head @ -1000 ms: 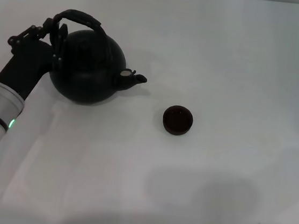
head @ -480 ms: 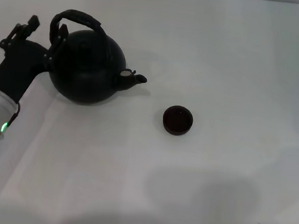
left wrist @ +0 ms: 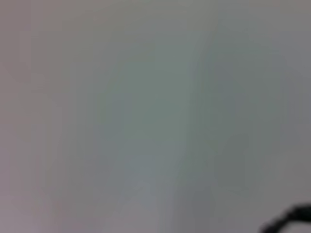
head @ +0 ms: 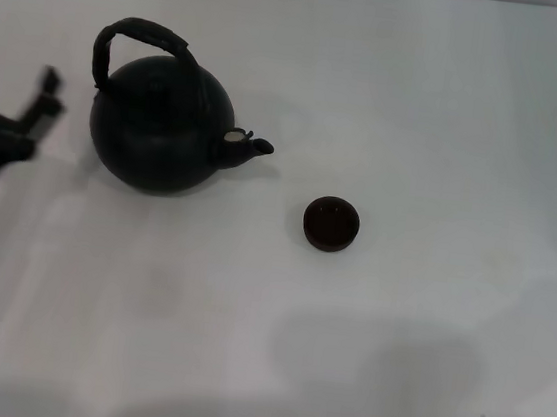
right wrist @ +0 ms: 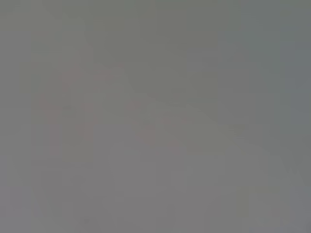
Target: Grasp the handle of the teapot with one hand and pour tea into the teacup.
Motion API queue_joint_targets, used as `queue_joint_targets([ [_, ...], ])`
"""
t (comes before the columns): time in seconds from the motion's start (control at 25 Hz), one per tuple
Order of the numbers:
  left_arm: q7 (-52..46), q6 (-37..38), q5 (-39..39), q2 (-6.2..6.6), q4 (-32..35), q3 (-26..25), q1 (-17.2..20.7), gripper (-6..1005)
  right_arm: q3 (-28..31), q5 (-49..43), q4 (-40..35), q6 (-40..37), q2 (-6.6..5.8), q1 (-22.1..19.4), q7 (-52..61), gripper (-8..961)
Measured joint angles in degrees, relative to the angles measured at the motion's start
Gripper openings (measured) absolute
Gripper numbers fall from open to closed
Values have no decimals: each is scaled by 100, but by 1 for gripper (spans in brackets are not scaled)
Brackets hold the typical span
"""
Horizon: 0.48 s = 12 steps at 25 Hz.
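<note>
Head view: the left gripper (head: 10, 87), a second ago beside the handle (head: 142, 34), is now withdrawn toward 9 o'clock, fingers spread, nothing held. The teapot (head: 162, 130) is left upright, spout toward the teacup (head: 331, 223) at 4 o'clock. Grasp judged abandoned or finished.

Left wrist view: only blank table is shown.

Right wrist view: nothing is discernible; right gripper unseen.

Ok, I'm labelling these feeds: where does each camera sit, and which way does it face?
Head view: on the robot's head, facing down at the table with the teapot and teacup; the left end effector shows open at the left edge.
Left wrist view: on the left arm, facing bare surface.
Right wrist view: on the right arm, featureless.
Shared: nothing identifiable.
</note>
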Motion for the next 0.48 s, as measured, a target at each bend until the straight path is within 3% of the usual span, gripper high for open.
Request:
queue_joint_targets([
  [0.2, -35, 422, -984, 0, -213, -357, 166, 892, -284, -27, 54, 377, 18, -155, -423, 851],
  [0.48, -448, 378, -1753, 7, -798, -405, -263, 893, -572, -22, 159, 649, 35, -288, -640, 851],
])
